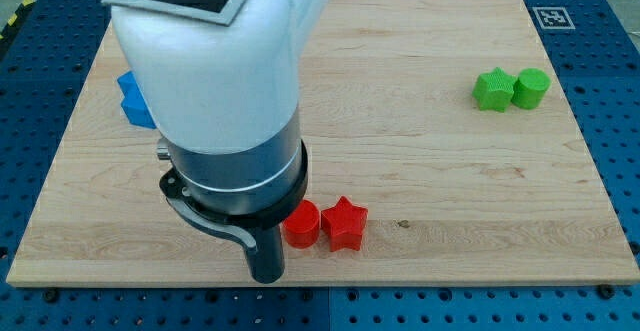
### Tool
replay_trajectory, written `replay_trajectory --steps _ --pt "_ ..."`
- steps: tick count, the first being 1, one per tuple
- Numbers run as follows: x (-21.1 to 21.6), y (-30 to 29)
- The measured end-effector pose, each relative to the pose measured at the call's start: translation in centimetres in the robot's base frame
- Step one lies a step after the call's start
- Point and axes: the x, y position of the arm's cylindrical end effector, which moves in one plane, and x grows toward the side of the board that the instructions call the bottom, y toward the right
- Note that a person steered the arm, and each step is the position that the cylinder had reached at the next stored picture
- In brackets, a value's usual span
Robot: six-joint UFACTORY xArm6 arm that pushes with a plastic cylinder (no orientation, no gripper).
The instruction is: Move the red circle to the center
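Note:
The red circle (301, 224) sits near the view's bottom, just left of centre, on the wooden board (420, 151). A red star (345, 223) touches its right side. The arm's white and dark body fills the view's left and top. The dark rod comes down just left of the red circle, and my tip (267, 274) is at the board's bottom edge, right beside the circle's lower left. I cannot tell whether the rod touches the circle.
A green star (493, 89) and a green circle (531, 88) stand together at the view's upper right. A blue block (133, 101) is partly hidden behind the arm at the left. A marker tag (551, 17) is at the board's top right corner.

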Motion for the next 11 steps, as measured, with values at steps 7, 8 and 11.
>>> replay_trajectory --steps 7,8,11 --pt "-6.4 3.5" --pt "-8.2 3.9" --pt "-16.4 4.2"
